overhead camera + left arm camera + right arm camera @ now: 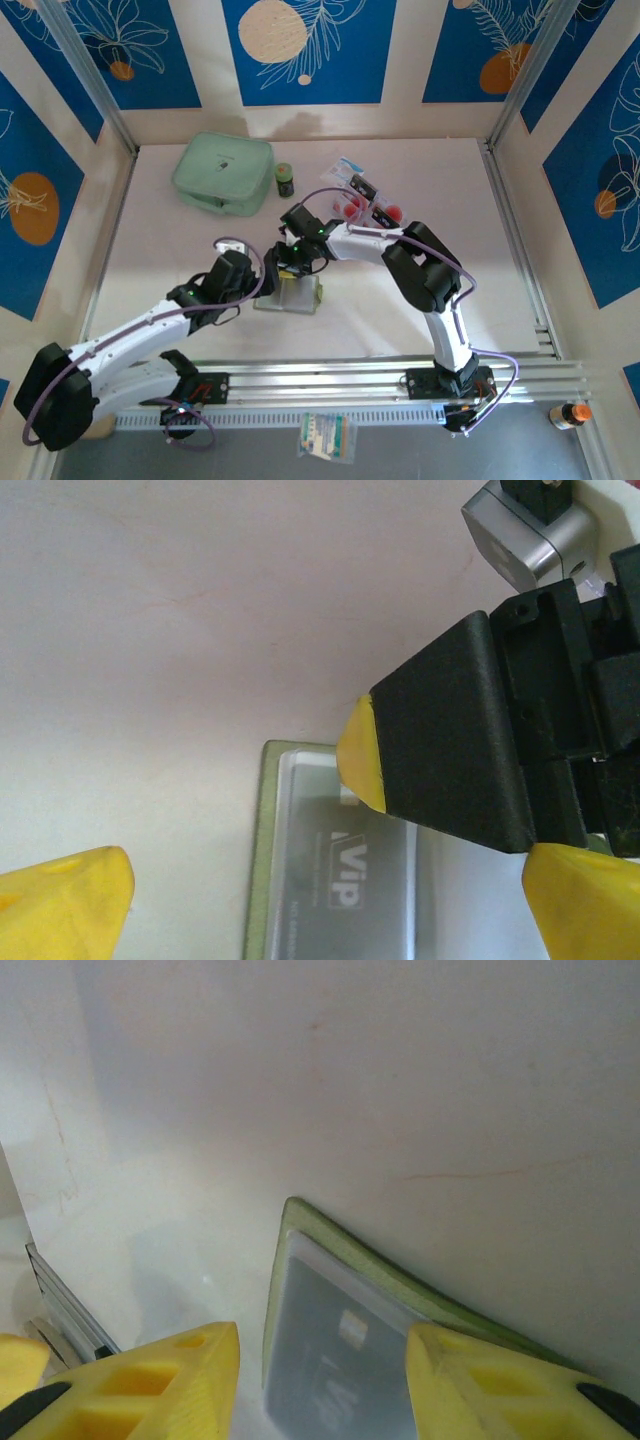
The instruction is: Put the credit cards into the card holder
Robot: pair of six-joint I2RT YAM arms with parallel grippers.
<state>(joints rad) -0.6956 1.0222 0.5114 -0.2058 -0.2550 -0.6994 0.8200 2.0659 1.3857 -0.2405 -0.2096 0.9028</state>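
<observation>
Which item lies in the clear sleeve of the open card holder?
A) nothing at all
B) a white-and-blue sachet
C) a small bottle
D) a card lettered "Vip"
D: in the left wrist view, a grey card printed "Vip" lies under the clear sleeve of the olive-green card holder.

A mint pouch (222,172) lies at the far left of the table (150,250). A small dark jar (285,180) stands just beside the pouch's right edge. A clear pack of red items (345,166) lies further right. Beyond the near rail lie a printed packet (327,437) and, well to the right, an orange-capped bottle (570,414).
</observation>
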